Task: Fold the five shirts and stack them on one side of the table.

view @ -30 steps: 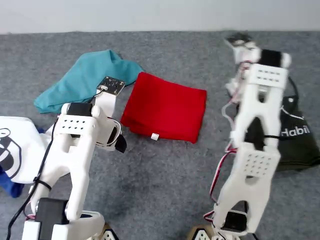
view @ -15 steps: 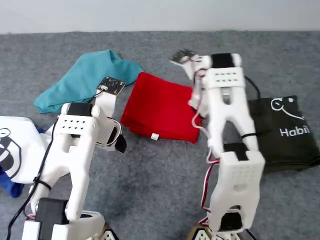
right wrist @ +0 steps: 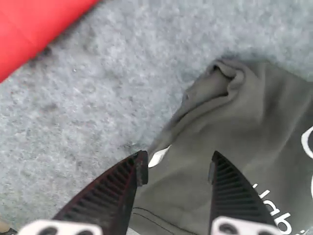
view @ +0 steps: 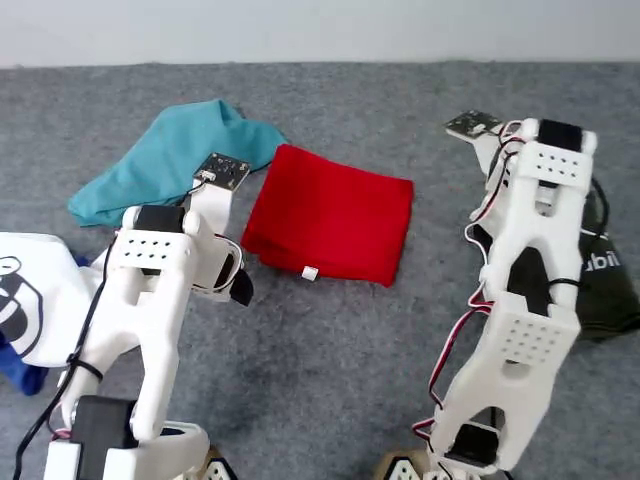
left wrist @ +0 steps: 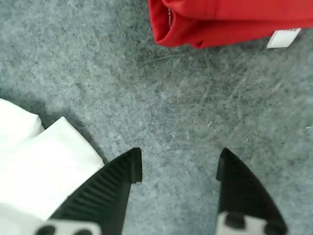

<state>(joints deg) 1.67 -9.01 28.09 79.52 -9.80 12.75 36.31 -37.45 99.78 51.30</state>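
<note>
A folded red shirt point(view: 330, 216) lies mid-table, with its edge and white tag point(left wrist: 215, 22) also in the left wrist view. A teal shirt point(view: 175, 158) lies crumpled at the back left. A white shirt point(view: 30, 290) with a blue one under it sits at the left edge. A folded dark shirt point(view: 600, 290) with white print lies at the right, partly under the right arm. My left gripper point(left wrist: 178, 169) is open over bare carpet between the white shirt point(left wrist: 34, 166) and the red shirt. My right gripper point(right wrist: 176, 171) is open over the dark shirt's point(right wrist: 244, 147) crumpled edge.
Grey carpet point(view: 330, 350) covers the table. A pale wall point(view: 320, 30) runs along the far side. Bare carpet lies in front of the red shirt, between the two arm bases.
The right arm swung left over the red shirt's right edge, then back right over the dark shirt. The left arm stayed still.
</note>
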